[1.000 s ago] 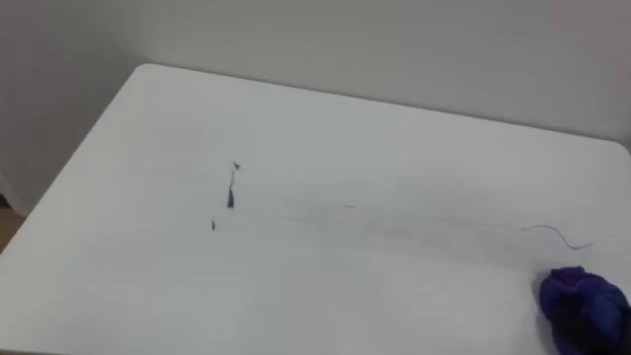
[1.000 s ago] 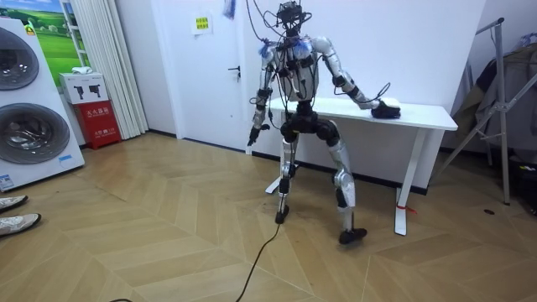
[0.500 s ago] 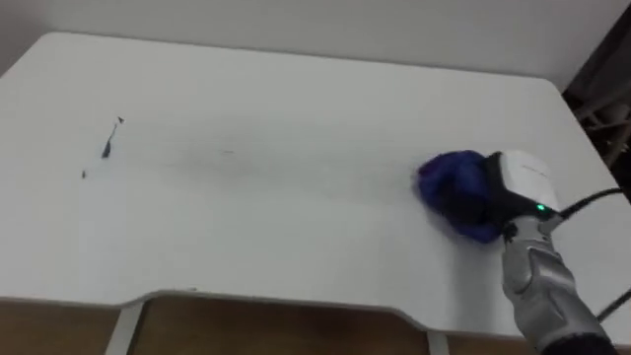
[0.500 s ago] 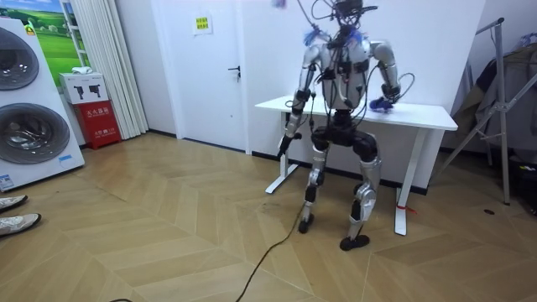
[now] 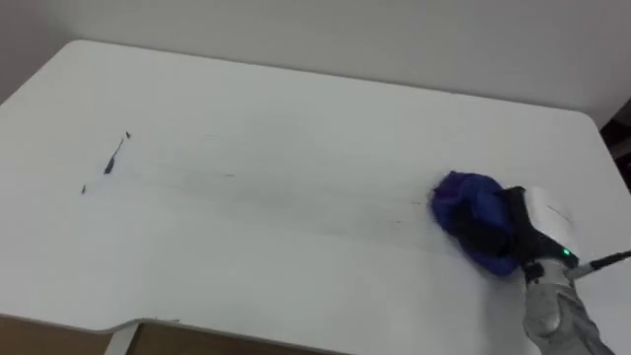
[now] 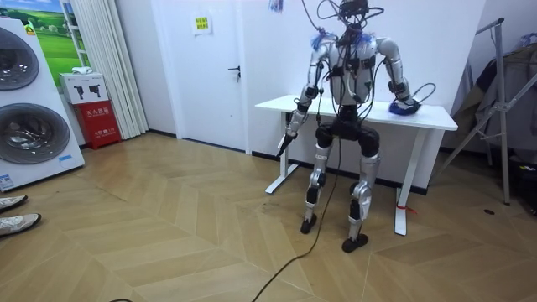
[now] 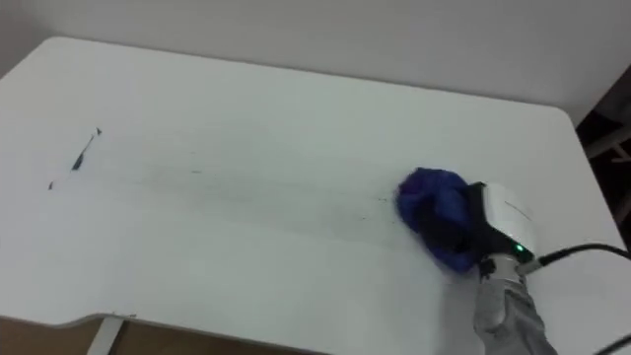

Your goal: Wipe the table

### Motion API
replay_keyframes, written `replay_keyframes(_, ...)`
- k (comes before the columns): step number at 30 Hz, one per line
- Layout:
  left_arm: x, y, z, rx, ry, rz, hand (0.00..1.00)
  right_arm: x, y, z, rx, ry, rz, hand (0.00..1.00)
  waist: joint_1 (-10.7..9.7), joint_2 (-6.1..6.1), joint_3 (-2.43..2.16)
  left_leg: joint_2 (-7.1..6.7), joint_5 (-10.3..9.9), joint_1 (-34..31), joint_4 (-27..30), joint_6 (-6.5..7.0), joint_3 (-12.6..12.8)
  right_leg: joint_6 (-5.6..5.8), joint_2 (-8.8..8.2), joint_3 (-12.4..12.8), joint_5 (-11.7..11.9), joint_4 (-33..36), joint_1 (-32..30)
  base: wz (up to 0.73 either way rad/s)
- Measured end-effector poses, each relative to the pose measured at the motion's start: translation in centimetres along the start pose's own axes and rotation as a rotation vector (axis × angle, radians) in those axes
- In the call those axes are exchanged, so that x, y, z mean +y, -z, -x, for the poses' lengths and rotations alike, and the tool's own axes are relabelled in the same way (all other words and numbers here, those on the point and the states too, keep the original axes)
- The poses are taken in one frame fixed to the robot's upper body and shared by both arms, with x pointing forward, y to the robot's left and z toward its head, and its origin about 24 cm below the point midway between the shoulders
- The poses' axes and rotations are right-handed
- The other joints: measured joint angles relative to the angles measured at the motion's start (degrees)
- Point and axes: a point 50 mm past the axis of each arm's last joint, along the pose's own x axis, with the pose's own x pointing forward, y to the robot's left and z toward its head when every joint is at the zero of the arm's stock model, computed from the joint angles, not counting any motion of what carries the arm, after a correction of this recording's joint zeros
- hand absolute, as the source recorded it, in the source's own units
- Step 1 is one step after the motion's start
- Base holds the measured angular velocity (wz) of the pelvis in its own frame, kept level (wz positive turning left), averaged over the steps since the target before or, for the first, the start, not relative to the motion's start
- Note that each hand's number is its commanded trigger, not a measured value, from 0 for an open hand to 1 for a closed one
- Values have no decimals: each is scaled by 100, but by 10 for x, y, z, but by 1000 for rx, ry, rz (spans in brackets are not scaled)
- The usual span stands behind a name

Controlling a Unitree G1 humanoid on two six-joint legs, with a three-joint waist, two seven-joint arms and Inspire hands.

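1. Cloth of crumpled blue fabric [image 5: 461,200] lies bunched under the right hand [image 5: 496,229], whose dark fingers curl down over it and grip it against the white rectangular table [image 5: 296,108].
2. To this hand's right, the table's right edge runs near; the near edge lies close behind the wrist.
3. To its left, a long open stretch of white top reaches small dark marks [image 5: 115,158], well apart from the cloth.
4. Beyond the hand, the far edge meets a pale grey wall [image 5: 345,35].
5. In the room view, the left hand [image 6: 290,126] hangs off the table's opposite end.
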Motion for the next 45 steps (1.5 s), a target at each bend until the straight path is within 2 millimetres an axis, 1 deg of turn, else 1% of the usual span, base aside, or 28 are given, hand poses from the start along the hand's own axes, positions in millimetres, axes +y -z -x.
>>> replay_keyframes(1,2,-1,0,-9,-6,0,0,-4,16,2,60,10,2,100,1,-21,-16,-13,-13,65,-1,21,-2,2,-9,26,1,0,46,7)
replay_keyframes(4,2,-6,-1,-41,-6,6,0,-18,43,4,152,30,21,100,18,10,-26,-28,-47,105,-12,73,2,36,-11,37,21,-81,111,-6)
replay_keyframes(8,-1,-9,0,-54,4,-1,0,-23,38,-3,162,44,37,100,60,144,-11,-8,-64,110,-46,80,-5,42,16,50,24,-77,118,-5)
replay_keyframes(10,-12,-16,1,-78,42,-46,0,-25,22,-14,153,53,58,100,100,283,9,3,-61,111,-72,67,-4,23,34,123,50,-57,91,-10)
replay_keyframes(11,-15,-17,1,-83,51,-59,0,-25,18,-16,151,52,67,100,135,294,18,6,-61,121,-78,52,2,13,44,161,56,-48,75,-31)
replay_keyframes(12,-20,-16,2,-78,69,-72,0,-24,6,-22,135,43,86,100,286,319,42,20,-62,144,-84,48,11,-22,94,298,81,-44,17,-54)
replay_keyframes(14,-26,-23,2,-85,86,-67,0,-17,-28,-26,26,0,127,100,560,358,51,63,-54,100,-85,43,37,-96,171,475,127,-1,-134,-62)
replay_keyframes(16,-29,-29,1,-96,102,-85,0,-5,-101,-25,-256,-58,230,100,743,357,68,110,1,-19,-96,20,-22,-184,274,581,163,35,-316,-26)
replay_keyframes(17,-30,-30,1,-101,112,-95,0,-2,-120,-22,-328,-67,235,100,806,366,86,121,14,-25,-110,8,-28,-193,290,587,167,29,-329,3)
replay_keyframes(18,-33,-32,2,-106,132,-103,0,4,-158,-15,-457,-89,235,100,935,377,155,135,26,-16,-127,-7,-49,-209,310,583,161,18,-330,13)
replay_keyframes(19,-34,-35,2,-107,147,-108,0,5,-184,-10,-548,-109,220,100,1090,350,197,137,25,-17,-126,-10,-106,-208,314,533,145,-9,-348,21)
replay_keyframes(21,-34,-32,2,-89,154,-111,0,5,-205,-4,-637,-127,217,100,1342,288,194,107,31,-40,-141,-3,-210,-191,298,427,137,-95,-301,36)
replay_keyframes(22,-34,-24,3,-60,162,-119,0,5,-209,-4,-653,-129,236,100,1397,282,194,71,35,-33,-144,11,-319,-174,270,356,129,-101,-233,47)
replay_keyframes(23,-34,-19,3,-43,166,-122,0,5,-208,-4,-654,-126,253,100,1389,279,192,52,37,-31,-144,17,-378,-167,255,325,126,-97,-200,49)
replay_keyframes(24,-33,-11,4,-18,169,-124,0,5,-204,-7,-634,-132,263,100,1382,235,166,33,41,-32,-142,24,-430,-154,237,315,118,-71,-176,42)
replay_keyframes(25,-31,-5,6,-4,166,-129,0,9,-194,-10,-598,-150,277,100,1286,260,181,10,42,-25,-132,26,-485,-149,216,251,116,-88,-108,40)
replay_keyframes(26,-31,-3,6,-1,165,-131,0,12,-185,-12,-569,-167,283,100,1225,251,172,-5,44,-6,-132,29,-500,-140,196,223,110,-84,-62,39)
replay_keyframes(27,-30,-2,6,-1,162,-125,0,18,-162,-14,-508,-195,260,100,1153,274,178,-34,46,46,-135,32,-491,-131,170,237,104,-97,15,27)
replay_keyframes(28,-29,1,7,4,160,-119,0,20,-152,-11,-492,-192,235,100,1104,269,170,-45,46,71,-142,32,-491,-119,161,241,97,-98,43,17)
replay_keyframes(30,-24,5,7,5,145,-109,0,25,-124,-2,-464,-171,181,100,758,249,154,-136,45,173,-148,34,-450,-19,79,250,34,-173,211,8)
replay_keyframes(31,-22,4,6,-4,138,-104,0,26,-107,2,-433,-160,160,100,644,250,102,-152,45,226,-168,35,-414,-10,63,241,30,-180,246,0)
replay_keyframes(33,-16,1,5,-28,117,-93,0,26,-82,8,-366,-142,120,100,477,244,76,-152,40,336,-221,42,-384,-6,59,231,29,-181,334,-8)
replay_keyframes(34,-12,-1,4,-43,109,-103,0,22,-65,10,-319,-123,115,100,359,248,73,-152,23,389,-222,72,-330,-3,54,233,28,-182,386,-4)
replay_keyframes(35,-11,-2,4,-48,107,-112,0,19,-57,11,-297,-114,116,100,310,255,64,-154,7,402,-219,98,-287,5,48,231,23,-179,395,-6)
replay_keyframes(37,-8,-6,3,-71,90,-125,0,7,-24,13,-206,-62,130,100,186,254,51,-205,-32,411,-210,165,-242,79,-6,254,-16,-180,397,-8)
replay_keyframes(40,-8,-7,3,-72,87,-127,0,2,0,13,-115,-25,141,100,97,307,10,-230,-75,409,-183,221,-247,122,-32,252,-16,-179,442,-6)
replay_keyframes(42,-10,-8,3,-76,86,-137,0,4,5,14,-77,-29,118,100,71,330,-3,-230,-86,452,-168,218,-251,131,-33,262,-24,-178,503,0)
replay_keyframes(45,-21,-12,5,-86,105,-150,0,6,3,10,-38,-33,88,100,171,374,-7,-227,-86,500,-119,216,-248,134,-18,330,-44,-196,545,0)
